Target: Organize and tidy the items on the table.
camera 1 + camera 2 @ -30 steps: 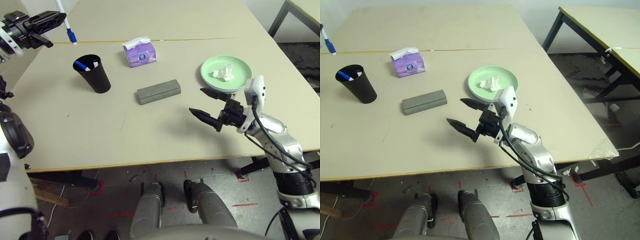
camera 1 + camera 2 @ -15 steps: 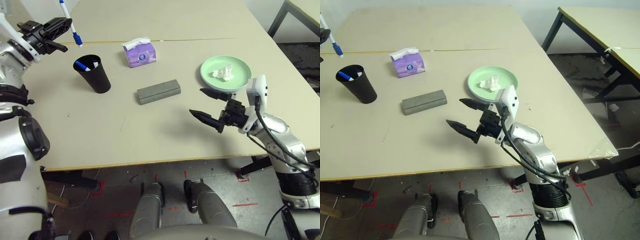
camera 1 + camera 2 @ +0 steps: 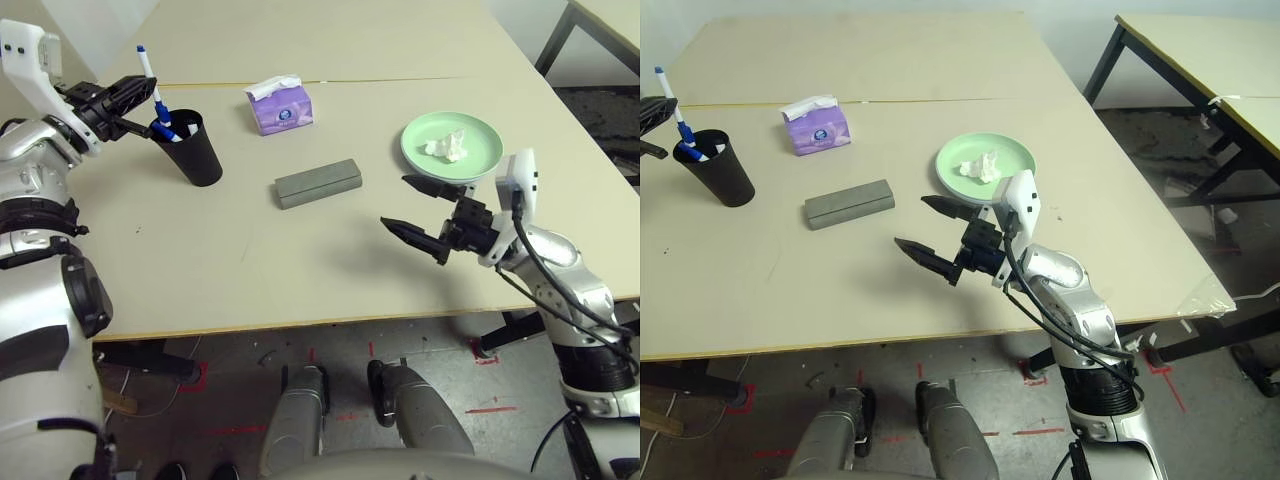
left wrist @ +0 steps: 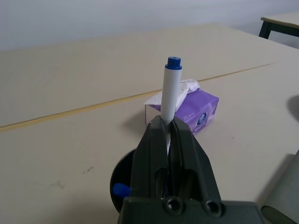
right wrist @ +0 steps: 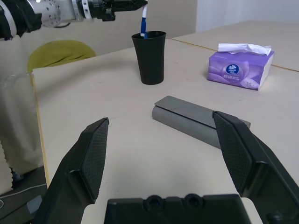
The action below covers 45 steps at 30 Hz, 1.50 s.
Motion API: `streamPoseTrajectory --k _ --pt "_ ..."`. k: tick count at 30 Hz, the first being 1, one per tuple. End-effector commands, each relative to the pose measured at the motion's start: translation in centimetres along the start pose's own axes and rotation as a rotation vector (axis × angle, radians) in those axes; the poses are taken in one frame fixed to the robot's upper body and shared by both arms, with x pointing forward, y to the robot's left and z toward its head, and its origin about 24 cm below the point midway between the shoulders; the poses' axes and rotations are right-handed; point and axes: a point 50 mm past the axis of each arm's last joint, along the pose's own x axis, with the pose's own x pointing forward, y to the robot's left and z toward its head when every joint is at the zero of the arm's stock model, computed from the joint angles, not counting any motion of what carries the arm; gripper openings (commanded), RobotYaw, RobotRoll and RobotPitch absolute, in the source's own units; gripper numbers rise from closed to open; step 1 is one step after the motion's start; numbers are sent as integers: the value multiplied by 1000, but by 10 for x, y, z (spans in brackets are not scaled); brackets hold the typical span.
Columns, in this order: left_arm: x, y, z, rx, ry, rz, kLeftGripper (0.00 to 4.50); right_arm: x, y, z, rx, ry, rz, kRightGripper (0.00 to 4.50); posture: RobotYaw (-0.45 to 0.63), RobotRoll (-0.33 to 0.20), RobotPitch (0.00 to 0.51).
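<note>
Nearest, the right hand (image 3: 420, 212) hovers above the bench (image 3: 300, 260) with its fingers spread wide and nothing between them. Beyond it lie the grey glasses case (image 3: 318, 183) at mid-bench and, to its right, the green plate (image 3: 485, 150) bearing the crumpled tissue (image 3: 447, 146). Farther left, the left hand (image 3: 140, 105) pinches a white marker (image 3: 152, 85) upright, its lower end apparently inside the black cup (image 3: 190, 150), where another blue-capped marker (image 3: 171, 133) stands; a purple tissue box (image 3: 281, 106) sits behind, near the seam.
</note>
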Motion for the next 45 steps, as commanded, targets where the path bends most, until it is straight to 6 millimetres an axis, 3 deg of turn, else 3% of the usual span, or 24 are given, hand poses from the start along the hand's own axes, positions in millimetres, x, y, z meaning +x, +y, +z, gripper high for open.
streamPoseTrajectory --k 1,7,23,27,36,45 --pt "-2 0 -4 1 -36 19 58 0 2 4 -7 4 22 4500 -92 0 164" --pt "2 -7 -15 -17 -45 16 58 -1 2 6 -15 7 22 4500 -102 0 160" --pt "10 -11 -16 -21 -55 34 58 -3 4 9 -13 7 14 4500 -112 0 161" --pt "10 -11 -17 -21 -48 42 1248 -2 4 9 -9 7 13 4500 -111 0 163" --pt "4 -5 -15 -17 -45 60 4426 -1 4 8 -4 8 15 4500 -98 0 166" --pt "-9 8 2 -25 -68 49 4467 -7 3 7 13 13 35 4500 -100 0 173"
